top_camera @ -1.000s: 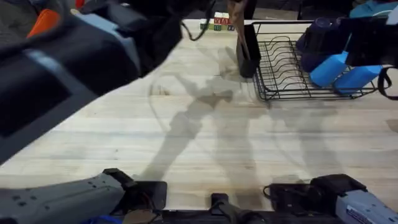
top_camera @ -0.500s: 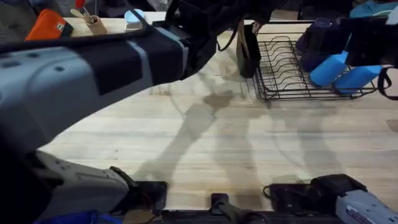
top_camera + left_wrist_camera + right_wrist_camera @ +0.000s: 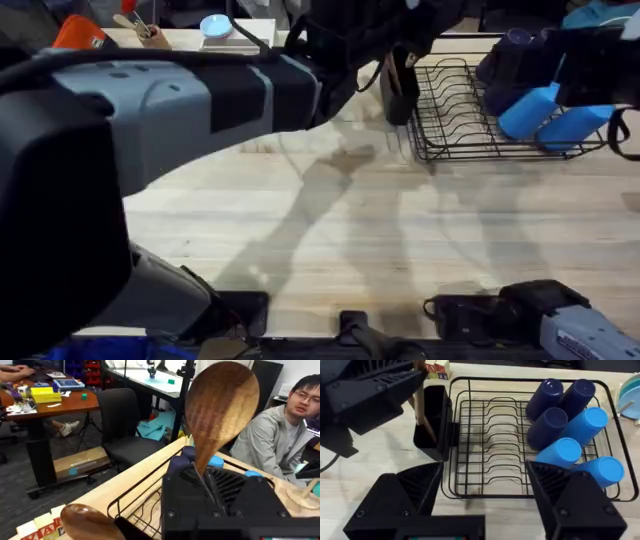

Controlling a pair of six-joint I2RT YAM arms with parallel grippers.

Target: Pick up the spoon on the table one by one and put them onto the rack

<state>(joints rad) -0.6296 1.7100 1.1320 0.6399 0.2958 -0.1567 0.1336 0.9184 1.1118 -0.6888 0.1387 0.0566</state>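
Spoons (image 3: 220, 405): two, both at rack (image 3: 520, 450) holder.

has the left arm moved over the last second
Yes. In the overhead view the left arm has swung farther toward the utensil holder at the rack's end.

Two wooden spoons show in the left wrist view: one raised bowl-up (image 3: 221, 407) and a second bowl low in front (image 3: 90, 521). One black wire rack (image 3: 495, 487) sits on the one worktop (image 3: 400, 240), with one black utensil holder (image 3: 434, 422) at its end. In the rack lie six cups: three dark blue (image 3: 546, 396) (image 3: 578, 394) (image 3: 547, 426) and three light blue (image 3: 587, 422) (image 3: 559, 454) (image 3: 604, 471).
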